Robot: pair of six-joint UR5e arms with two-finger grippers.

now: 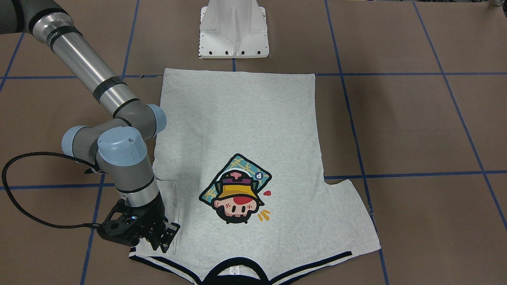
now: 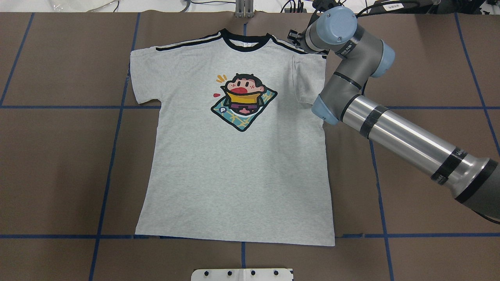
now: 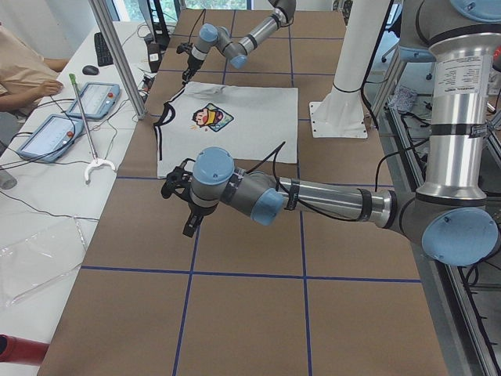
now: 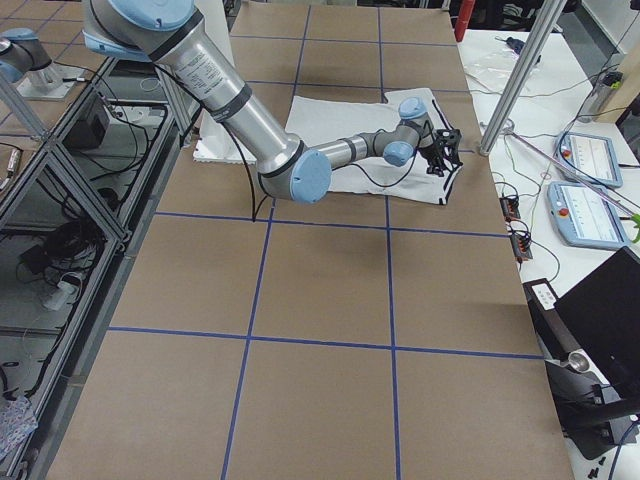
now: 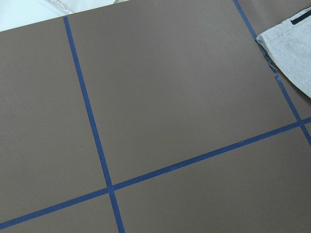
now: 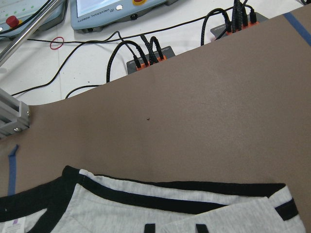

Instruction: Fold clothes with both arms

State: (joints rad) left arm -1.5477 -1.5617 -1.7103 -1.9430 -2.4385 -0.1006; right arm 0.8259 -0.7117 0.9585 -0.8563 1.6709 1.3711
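Note:
The light grey T-shirt [image 1: 245, 126] lies flat on the brown table, print side up, with its black collar [image 2: 245, 41] at the far edge from the robot. One sleeve [image 2: 306, 78] is folded inward onto the body. My right gripper [image 1: 168, 237] hovers at that shoulder, beside the folded sleeve; its fingers are nearly shut and just starting to open. The right wrist view shows the collar and the black shoulder stripes [image 6: 160, 191]. My left gripper [image 3: 184, 205] hangs over bare table well to the side of the shirt. I cannot tell whether it is open or shut. The left wrist view catches just the other sleeve's corner [image 5: 291, 53].
The white pedestal [image 1: 233, 27] stands on the robot's side, just beyond the shirt's hem. Blue tape lines [image 2: 113, 156] grid the table. Beyond the collar edge is a white desk with control tablets [image 3: 78, 102], cable boxes [image 6: 146, 58] and a seated person [image 3: 23, 70].

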